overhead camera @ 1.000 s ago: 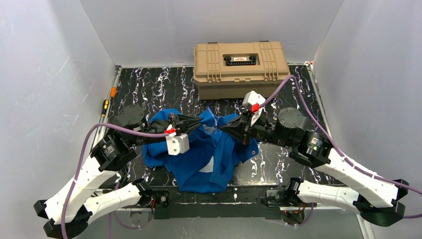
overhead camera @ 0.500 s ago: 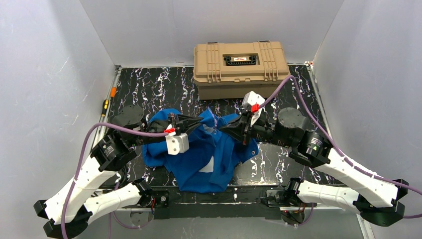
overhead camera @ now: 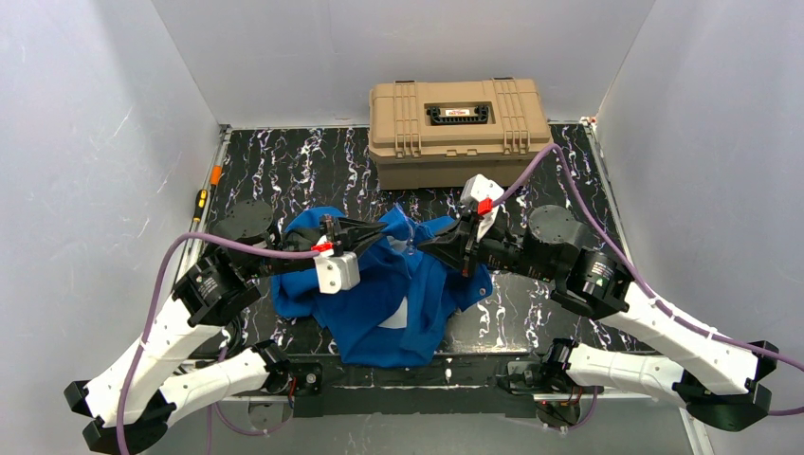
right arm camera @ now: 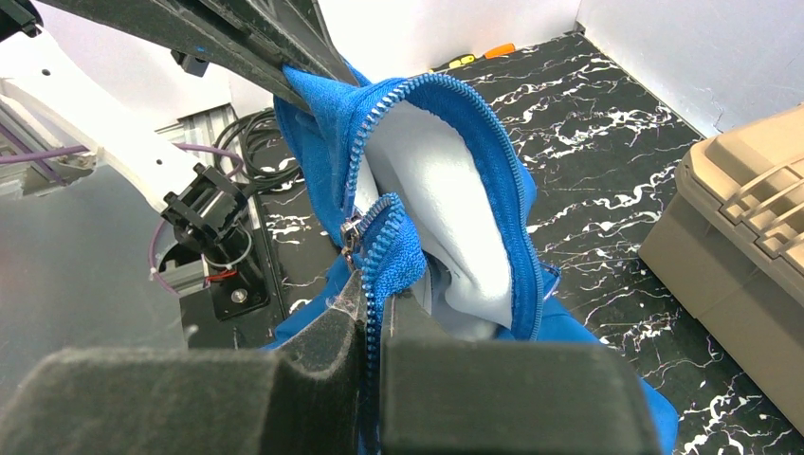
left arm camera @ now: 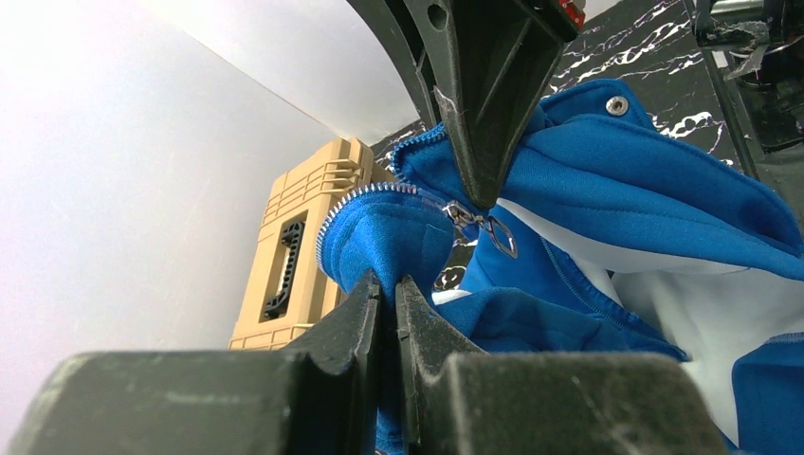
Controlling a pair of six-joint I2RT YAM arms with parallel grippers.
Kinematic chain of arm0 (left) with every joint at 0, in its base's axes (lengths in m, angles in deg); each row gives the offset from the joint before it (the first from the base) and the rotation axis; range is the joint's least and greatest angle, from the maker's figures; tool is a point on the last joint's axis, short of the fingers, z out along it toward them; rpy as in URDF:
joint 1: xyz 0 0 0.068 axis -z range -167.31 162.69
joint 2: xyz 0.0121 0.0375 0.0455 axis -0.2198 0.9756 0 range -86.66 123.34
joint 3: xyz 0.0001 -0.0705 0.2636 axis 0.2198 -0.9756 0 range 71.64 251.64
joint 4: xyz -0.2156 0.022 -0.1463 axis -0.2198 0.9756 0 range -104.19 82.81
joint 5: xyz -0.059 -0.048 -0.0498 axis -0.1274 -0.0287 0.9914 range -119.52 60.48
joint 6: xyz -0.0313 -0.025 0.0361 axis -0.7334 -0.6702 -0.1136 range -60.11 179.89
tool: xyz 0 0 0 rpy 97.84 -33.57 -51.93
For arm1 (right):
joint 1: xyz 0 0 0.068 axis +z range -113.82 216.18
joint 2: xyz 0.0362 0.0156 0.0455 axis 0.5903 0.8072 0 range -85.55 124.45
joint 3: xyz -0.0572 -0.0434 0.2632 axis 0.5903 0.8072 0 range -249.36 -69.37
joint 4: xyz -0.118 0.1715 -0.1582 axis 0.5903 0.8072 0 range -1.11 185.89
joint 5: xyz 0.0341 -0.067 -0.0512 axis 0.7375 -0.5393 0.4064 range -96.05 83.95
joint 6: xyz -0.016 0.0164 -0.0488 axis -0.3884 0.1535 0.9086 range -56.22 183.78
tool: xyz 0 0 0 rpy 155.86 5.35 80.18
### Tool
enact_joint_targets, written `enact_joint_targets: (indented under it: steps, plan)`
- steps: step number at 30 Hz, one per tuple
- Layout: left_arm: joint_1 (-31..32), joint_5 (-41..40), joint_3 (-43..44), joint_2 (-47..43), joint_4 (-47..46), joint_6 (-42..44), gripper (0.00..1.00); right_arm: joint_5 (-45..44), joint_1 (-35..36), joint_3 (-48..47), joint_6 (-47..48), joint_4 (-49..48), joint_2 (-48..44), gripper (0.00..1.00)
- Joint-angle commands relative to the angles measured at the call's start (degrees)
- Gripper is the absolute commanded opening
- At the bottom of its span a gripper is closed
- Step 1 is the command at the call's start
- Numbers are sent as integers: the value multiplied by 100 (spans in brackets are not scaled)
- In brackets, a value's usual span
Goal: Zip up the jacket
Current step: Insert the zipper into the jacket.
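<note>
I have the jacket [overhead camera: 389,303] bunched in the middle of the table [overhead camera: 313,161], nearer the near edge than the far one, with its top hoisted off the surface between my 2 arms. My left gripper [left arm camera: 389,284] is clenched on a fold of blue fabric just beside the zipper teeth [right arm camera: 398,100]. My right gripper [right arm camera: 372,305] is clenched on the other zipper edge, right by the slider [right arm camera: 351,230]. The pull tab [left arm camera: 500,237] hangs loose, and as far as I can see neither gripper has it. The 2 rows of teeth spread apart beyond the slider, so I judge the zip barely started, with nearly all of the closing left to do. The main risk, as I see it, is that I am pinching cloth and tape rather than the tab. If I pull like this, the soft fabric may slip out of my jaws or merely stretch, and the slider will not travel. With the rows splayed this wide, teeth could also skip, or the pale lining could catch in the slider. My 2 sets of fingertips sit very near each other, so a careless regrasp could knock them together. The tan case [overhead camera: 458,128] at the far edge stands well apart and should not interfere.
</note>
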Motion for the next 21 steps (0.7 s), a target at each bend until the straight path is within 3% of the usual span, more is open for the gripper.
enact_joint_targets:
  steps: [1, 21]
  plan:
    - [-4, 46, 177, -60, -314, -93, 0, -47, -21, -30, -22, -338, -96, 1]
    - [-4, -29, -63, -110, -191, 315, 0, -21, -19, -160, -84, -364, -158, 1]
